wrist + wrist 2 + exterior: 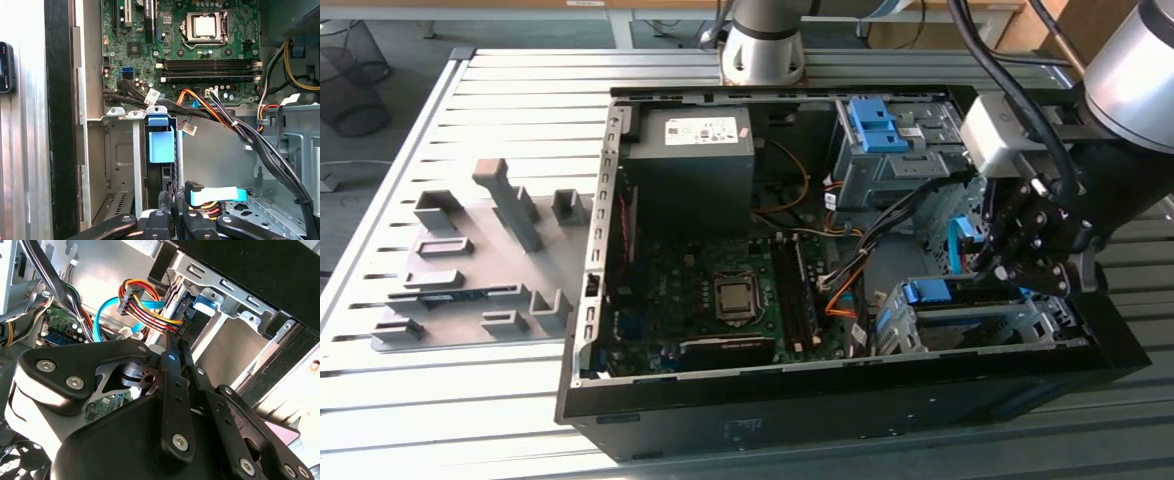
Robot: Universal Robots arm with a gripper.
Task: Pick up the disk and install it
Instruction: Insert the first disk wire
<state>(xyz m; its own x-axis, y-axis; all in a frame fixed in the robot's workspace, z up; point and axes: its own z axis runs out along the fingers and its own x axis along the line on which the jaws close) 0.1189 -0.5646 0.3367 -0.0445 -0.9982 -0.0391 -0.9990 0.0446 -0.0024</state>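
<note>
the jaws [1023, 268] sit low inside the open computer case [854, 400], right over the drive cage [974, 325] at its front corner. they look nearly closed, though whether they pinch anything i cannot tell. the disk [161, 150], marked by its blue rail, stands slotted in the cage just ahead of the jaws, apparently seated so cables [210, 112] can reach.

No text can be read anywhere. A white sticker [700, 130] on the grey metal power-supply box [690, 150], in the upper middle of the exterior view, carries print too small to make out. In the first wrist view, small white tags [153, 95] on the black cable bundle [200, 112] near the frame's centre are likewise illegible.
</note>
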